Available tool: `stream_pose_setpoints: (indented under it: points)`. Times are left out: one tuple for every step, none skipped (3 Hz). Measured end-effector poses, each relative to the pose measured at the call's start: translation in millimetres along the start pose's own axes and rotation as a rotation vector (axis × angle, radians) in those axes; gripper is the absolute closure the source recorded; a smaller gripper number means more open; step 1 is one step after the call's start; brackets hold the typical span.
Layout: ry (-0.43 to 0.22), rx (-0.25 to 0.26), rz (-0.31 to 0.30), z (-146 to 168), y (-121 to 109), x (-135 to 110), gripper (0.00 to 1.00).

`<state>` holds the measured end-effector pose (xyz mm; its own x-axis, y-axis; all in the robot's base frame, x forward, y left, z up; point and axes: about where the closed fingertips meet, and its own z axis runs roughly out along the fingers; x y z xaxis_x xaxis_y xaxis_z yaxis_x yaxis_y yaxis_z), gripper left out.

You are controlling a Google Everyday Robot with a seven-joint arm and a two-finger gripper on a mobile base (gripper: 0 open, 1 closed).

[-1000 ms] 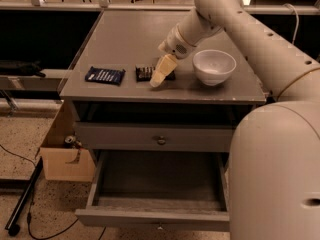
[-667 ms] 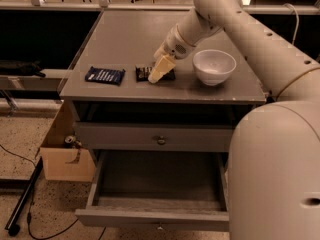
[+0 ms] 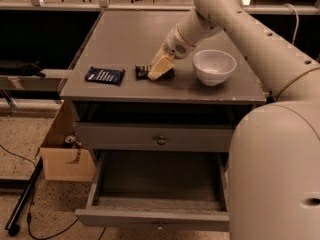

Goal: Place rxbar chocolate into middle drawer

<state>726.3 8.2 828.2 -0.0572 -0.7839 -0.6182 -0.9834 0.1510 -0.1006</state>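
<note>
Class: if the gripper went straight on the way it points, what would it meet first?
Probably the rxbar chocolate, lying on the cabinet top directly under the gripper, which angles down and left; whether they already touch is unclear.

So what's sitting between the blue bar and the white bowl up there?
In the camera view, the rxbar chocolate lies between the blue bar and the white bowl, with the gripper down over it.
</note>
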Motion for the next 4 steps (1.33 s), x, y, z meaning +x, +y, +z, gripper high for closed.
stream_pose_setpoints:
  points:
    - [0.0,0.0,0.0,0.1,0.0,0.0,1.0]
    - [0.0,0.0,0.0,0.1,0.0,0.0,1.0]
    - [0.038,-0.009,-0.01,-10.1,5.7,-8.3,1.0]
    - [0.058,-0.014,-0.019,-18.9,10.0,-15.3,1.0]
